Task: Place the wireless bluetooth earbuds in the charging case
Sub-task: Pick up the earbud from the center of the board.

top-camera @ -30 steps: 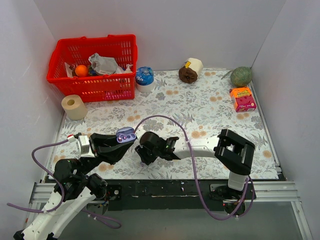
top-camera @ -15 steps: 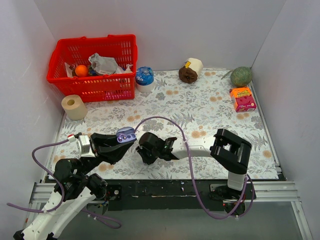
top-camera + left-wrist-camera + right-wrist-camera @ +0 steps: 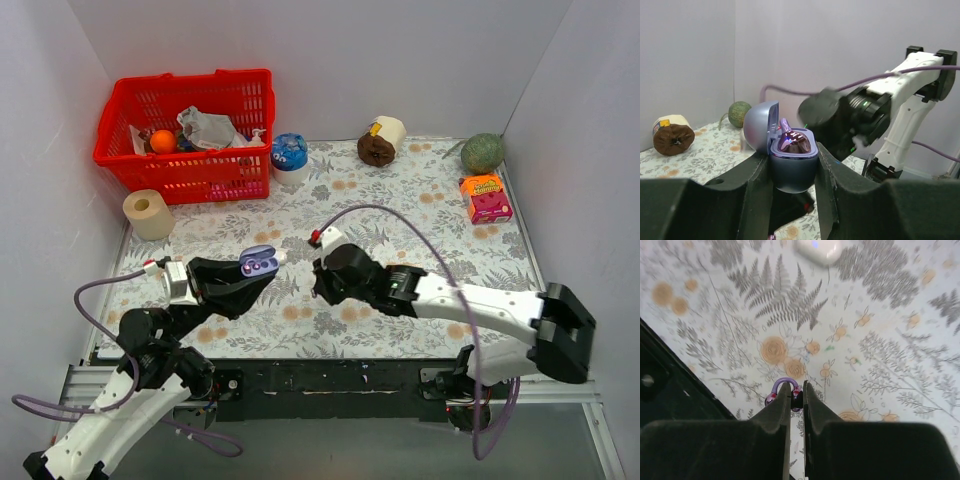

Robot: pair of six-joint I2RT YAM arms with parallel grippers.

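One red plastic mesh basket (image 3: 170, 175) stands at the far left of the flower-printed tablecloth (image 3: 420, 230), and everything else is placed from it. Inside it, among other clutter, lie one orange ball (image 3: 163, 141) and one crumpled grey wrapper (image 3: 205, 128).

Just beside its right end is one blue-and-white tub (image 3: 290, 157). Further right along the back come one brown-and-cream roll (image 3: 381, 141) and one dull green ball (image 3: 482, 152). One orange-and-pink carton (image 3: 486, 197) sits just nearer than the ball. One beige paper roll (image 3: 148, 213) stands close in front of the basket's left corner.

Well in front of the basket, towards the near edge, the left gripper (image 3: 258, 272) is clamped on the one lavender, rounded plastic charging case (image 3: 792, 172). It holds the case clear of the cloth, upright, with the lid tipped open. A glossy pink-purple shape with a thin purple stalk shows in the open mouth. Whether that is a seated earbud or the lining cannot be told.

Further right from the basket than the case, the right gripper (image 3: 796, 387) hangs over the cloth with its fingers drawn almost together. They pinch one tiny purple arched earbud with reddish ends (image 3: 784, 380) at their tips.

Between that gripper and the case lies one tiny whitish oval piece with a bluish spot (image 3: 818, 250), blurred. Whether it is the second earbud cannot be told.
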